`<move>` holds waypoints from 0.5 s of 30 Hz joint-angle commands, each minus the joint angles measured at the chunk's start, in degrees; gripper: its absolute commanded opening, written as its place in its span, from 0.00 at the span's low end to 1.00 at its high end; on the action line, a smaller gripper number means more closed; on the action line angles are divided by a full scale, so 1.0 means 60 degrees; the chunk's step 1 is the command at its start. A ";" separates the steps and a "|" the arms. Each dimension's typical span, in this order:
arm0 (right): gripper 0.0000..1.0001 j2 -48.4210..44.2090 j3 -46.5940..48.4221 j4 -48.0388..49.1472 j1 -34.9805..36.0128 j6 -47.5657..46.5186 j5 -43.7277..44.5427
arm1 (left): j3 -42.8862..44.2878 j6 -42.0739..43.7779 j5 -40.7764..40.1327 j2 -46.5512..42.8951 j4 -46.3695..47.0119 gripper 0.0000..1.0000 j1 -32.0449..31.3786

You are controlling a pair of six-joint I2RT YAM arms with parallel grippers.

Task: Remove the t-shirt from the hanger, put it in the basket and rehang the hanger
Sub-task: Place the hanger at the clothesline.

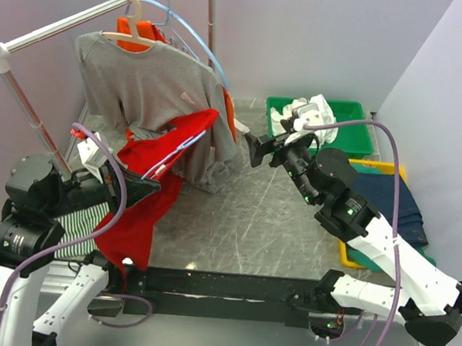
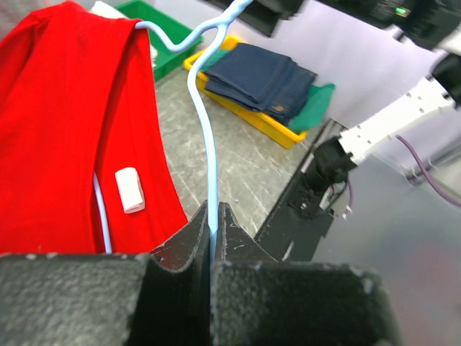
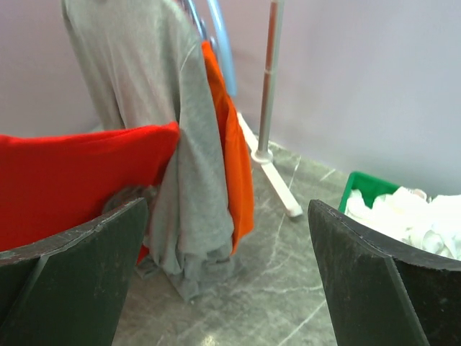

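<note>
We see the left gripper pinching the blue hanger by its wire, steadying it so the red t-shirt draped over it can be drawn off. The right gripper stands spread wide beside the shirt's raised shoulder, holding nothing.

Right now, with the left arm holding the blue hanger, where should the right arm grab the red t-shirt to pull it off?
Probably the shoulder corner of the red t-shirt, which is stretched over the end of the blue hanger and points toward the right gripper. Come in from the right with the open jaws straddling that fold, in front of the grey sweatshirt.
</note>
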 commanded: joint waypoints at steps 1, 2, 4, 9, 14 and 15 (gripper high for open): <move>1.00 0.0027 0.0038 -0.0055 0.0031 -0.0020 -0.0324 | 0.0177 0.0735 0.1417 -0.0345 0.0562 0.01 -0.0025; 1.00 -0.0002 0.0039 -0.0113 0.0046 -0.0165 -0.0558 | 0.0148 0.0795 0.1534 -0.0490 0.0576 0.01 -0.0025; 1.00 -0.0061 -0.0005 -0.0231 0.0090 -0.0414 -0.1306 | 0.0061 0.0766 0.1942 -0.0652 0.0780 0.01 -0.0025; 1.00 -0.0821 -0.0488 -0.0027 0.0222 -0.0870 -0.0622 | 0.0235 0.0488 0.2297 -0.0566 0.1526 0.01 -0.0025; 1.00 -0.2035 -0.1279 0.0164 0.0222 -0.0884 0.0813 | 0.0982 -0.0200 0.2954 0.0370 0.2669 0.01 -0.0025; 1.00 -0.2183 -0.1367 0.0193 0.0222 -0.0914 0.0961 | 0.1099 -0.0331 0.2999 0.0503 0.2918 0.01 -0.0025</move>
